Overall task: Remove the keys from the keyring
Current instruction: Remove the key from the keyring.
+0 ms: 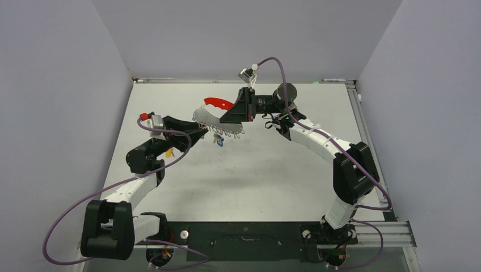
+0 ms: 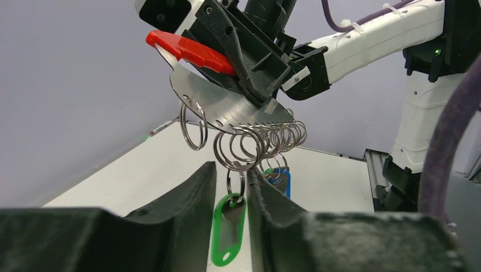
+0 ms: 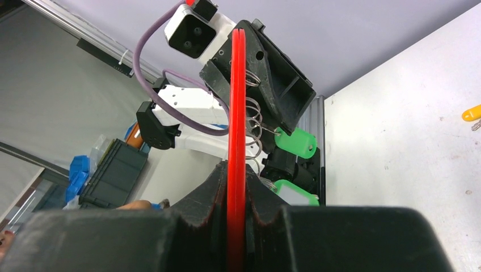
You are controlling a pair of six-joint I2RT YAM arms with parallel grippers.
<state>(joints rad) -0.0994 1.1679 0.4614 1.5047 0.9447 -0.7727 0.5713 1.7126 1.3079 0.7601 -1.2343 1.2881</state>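
My right gripper (image 1: pixel 226 115) is shut on the keyring's red handle (image 3: pixel 236 113) and holds the keyring (image 1: pixel 206 120) in the air over the far middle of the table. Below the red handle (image 2: pixel 190 50) is a curved silver plate (image 2: pixel 215 102) with a row of split rings. A green-tagged key (image 2: pixel 228 229) and a blue-tagged key (image 2: pixel 282 181) hang from the rings. My left gripper (image 2: pixel 232 170) reaches up from below with its fingers (image 2: pixel 193 198) close on either side of the green tag. Thin slivers of table show beside the tag, so contact is unclear.
A yellow-tagged key (image 1: pixel 168 152) lies on the table by the left arm's wrist, also seen as a yellow tag (image 3: pixel 471 113). A metal rail (image 1: pixel 363 124) runs along the table's right edge. Walls close in the left, back and right sides.
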